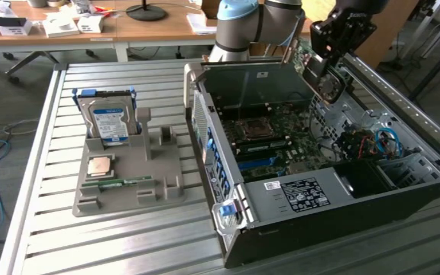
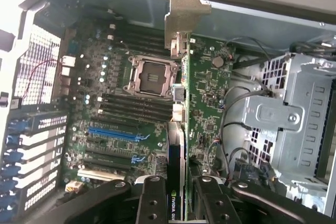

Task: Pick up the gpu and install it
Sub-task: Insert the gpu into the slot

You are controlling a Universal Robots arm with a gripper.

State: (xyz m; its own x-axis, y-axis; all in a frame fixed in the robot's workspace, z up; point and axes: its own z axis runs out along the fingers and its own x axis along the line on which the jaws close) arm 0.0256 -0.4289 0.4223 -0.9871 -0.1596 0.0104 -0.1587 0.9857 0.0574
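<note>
The gpu (image 1: 323, 77) (image 2: 176, 171) is a thin dark card with a green circuit board on one face and a silver metal bracket at one end. It hangs in the air, tilted, over the far end of an open computer case (image 1: 311, 229). The black pincer (image 1: 325, 60) (image 2: 181, 187) grips it, with its fingers (image 2: 152, 198) pressed against both faces of the card. In the wrist view the card is seen edge-on, and a black strip along its edge reads "NVIDIA QU" before the picture cuts it off. The case lies on its side on a slatted metal desk (image 1: 90, 240). Inside it is a green motherboard (image 1: 274, 132) (image 2: 121, 129) with an empty CPU socket (image 1: 254, 127) (image 2: 151, 76), rows of dark slots and one blue slot (image 2: 118, 132). Blue and red cables (image 1: 384, 140) lie near a grey metal drive cage (image 2: 289, 114). A black and white label (image 1: 304, 193) sits on a metal box in the case – its print cannot be read. On the exterior view's left a grey holder (image 1: 128, 200) lies on the desk, well apart from the card. It holds a silver hard drive (image 1: 112, 120) standing upright in a blue frame, its blue and white label unreadable. It also holds a processor (image 1: 100, 165) lying flat and a slim green memory stick (image 1: 117, 183).
</note>
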